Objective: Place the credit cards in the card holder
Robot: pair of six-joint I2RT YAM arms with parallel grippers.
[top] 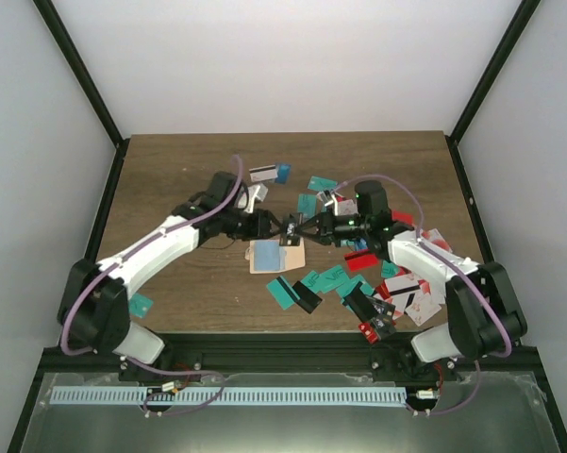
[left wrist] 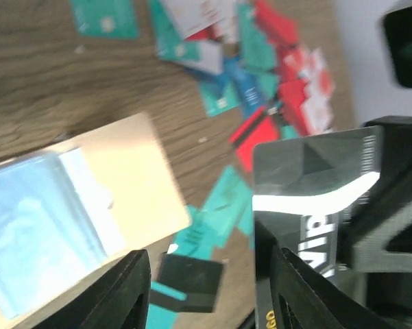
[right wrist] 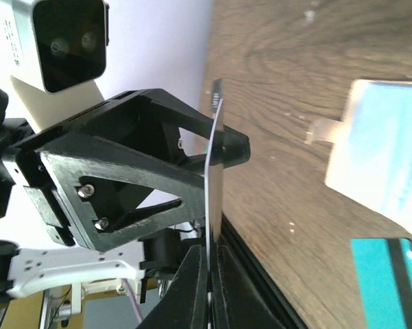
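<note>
My right gripper (top: 308, 227) is shut on a black card (top: 291, 231) marked VIP and holds it on edge above the table. In the right wrist view the fingers (right wrist: 197, 288) pinch the card (right wrist: 214, 185) at its lower end. My left gripper (top: 279, 229) faces it, jaws half open (left wrist: 209, 288), and the card (left wrist: 308, 192) stands against its right finger. The tan card holder (top: 262, 260) lies flat just below both grippers, with a pale blue panel on top (left wrist: 134, 171), (right wrist: 387, 161). Several teal, red and white cards (top: 358, 274) lie scattered to the right.
More cards lie at the back (top: 269, 174) and one teal card (top: 141, 304) lies near the left arm's base. A black and teal card (left wrist: 188, 277) lies under my left gripper. The black front rail (top: 283, 347) and frame posts bound the table.
</note>
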